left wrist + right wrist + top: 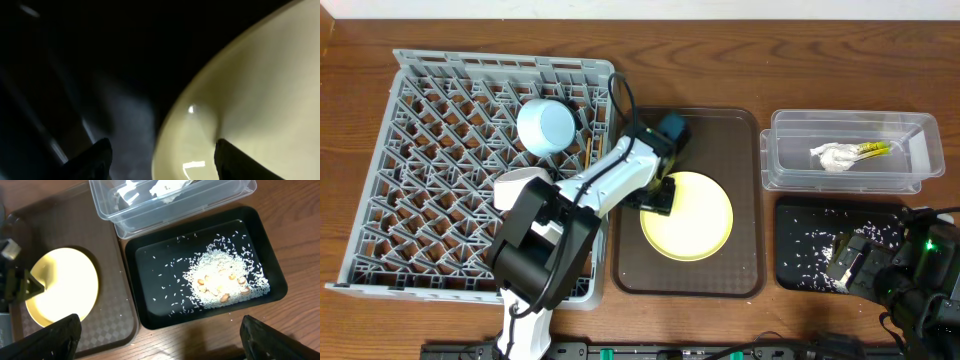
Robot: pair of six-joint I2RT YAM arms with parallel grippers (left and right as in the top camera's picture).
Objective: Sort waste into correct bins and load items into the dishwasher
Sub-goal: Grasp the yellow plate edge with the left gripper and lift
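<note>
The pale-yellow plate (695,220) lies on the brown serving tray (740,170). My left gripper (658,193) is open at the plate's left rim. In the left wrist view (162,162) one finger is over the plate (260,90) and the other is outside it. The blue-outside bowl (545,126) sits upside down in the grey dish rack (430,200), with a thin wooden stick (588,148) beside it. The clear tub (775,165) holds the napkin (835,156) and the yellow-green wrapper (873,149). The black tray (790,225) holds white crumbs (220,277). My right gripper (160,337) is open and empty by the black tray's edge. The cream bowl is in the dish rack, partly hidden by my left arm.
The left arm reaches across the rack's right edge onto the brown tray. The right arm (920,270) sits at the front right corner beside the black tray (160,290). Bare wooden table lies between the brown tray (110,255) and the bins.
</note>
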